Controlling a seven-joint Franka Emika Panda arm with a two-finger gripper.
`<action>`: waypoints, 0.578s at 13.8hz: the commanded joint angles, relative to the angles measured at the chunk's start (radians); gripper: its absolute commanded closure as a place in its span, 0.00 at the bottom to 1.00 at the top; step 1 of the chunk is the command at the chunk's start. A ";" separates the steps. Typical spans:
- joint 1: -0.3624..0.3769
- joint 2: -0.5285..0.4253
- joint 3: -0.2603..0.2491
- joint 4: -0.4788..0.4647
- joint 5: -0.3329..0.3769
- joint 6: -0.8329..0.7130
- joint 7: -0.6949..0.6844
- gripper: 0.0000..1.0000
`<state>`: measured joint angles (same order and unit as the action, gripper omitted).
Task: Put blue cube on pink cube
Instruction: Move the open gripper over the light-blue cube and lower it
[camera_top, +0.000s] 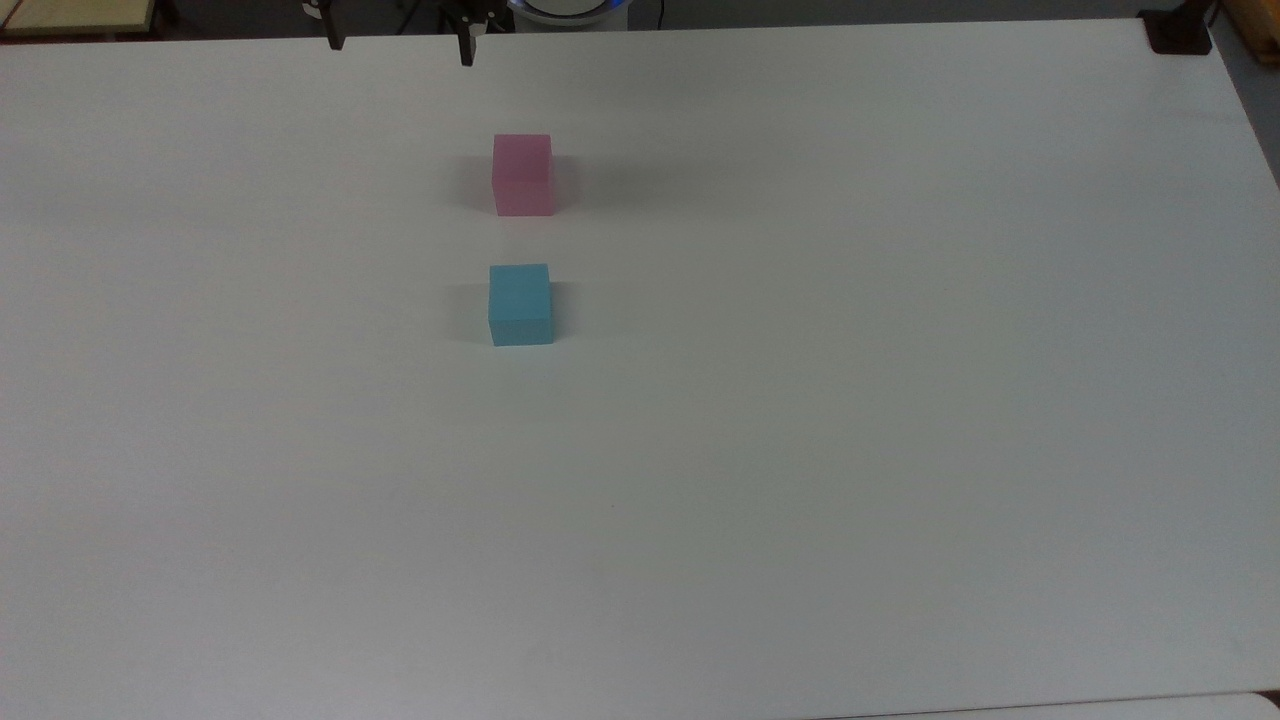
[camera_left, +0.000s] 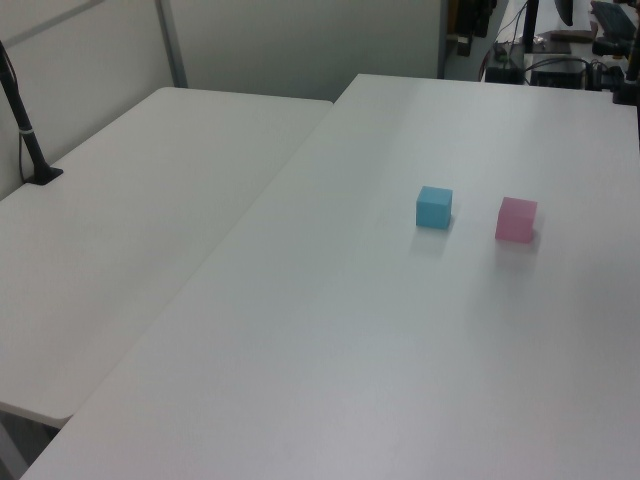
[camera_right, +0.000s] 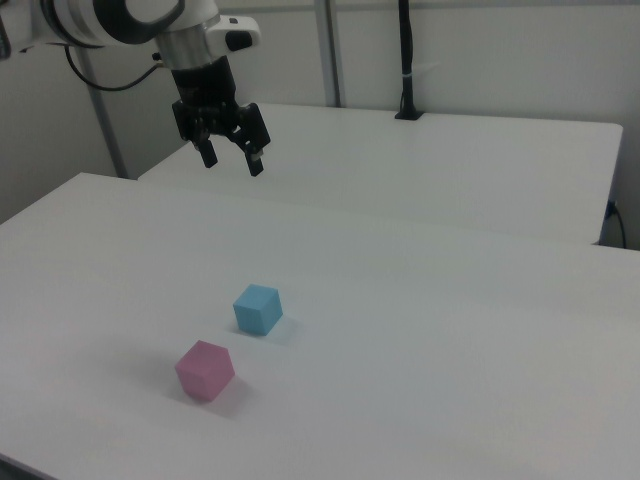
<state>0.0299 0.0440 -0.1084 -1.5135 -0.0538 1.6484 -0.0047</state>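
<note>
Clearly spread and empty, the gripper (camera_right: 231, 160) hangs high above the table (camera_top: 800, 400). Blue cube (camera_top: 520, 304) sits near pink cube (camera_top: 522, 174), apart; probably light and rigid, best pinched across opposite flat faces.

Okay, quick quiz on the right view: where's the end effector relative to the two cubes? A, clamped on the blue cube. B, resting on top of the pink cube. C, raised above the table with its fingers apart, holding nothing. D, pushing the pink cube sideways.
C: the end effector hangs open and empty, well above the blue cube and pink cube, which sit apart on the table.
</note>
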 joint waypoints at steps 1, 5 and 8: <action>-0.001 0.004 0.018 0.001 0.002 -0.033 0.000 0.00; -0.016 0.007 0.050 -0.101 -0.008 -0.024 -0.011 0.00; -0.024 0.002 0.059 -0.265 -0.014 0.235 -0.009 0.00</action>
<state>0.0251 0.0695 -0.0669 -1.6429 -0.0566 1.6791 -0.0088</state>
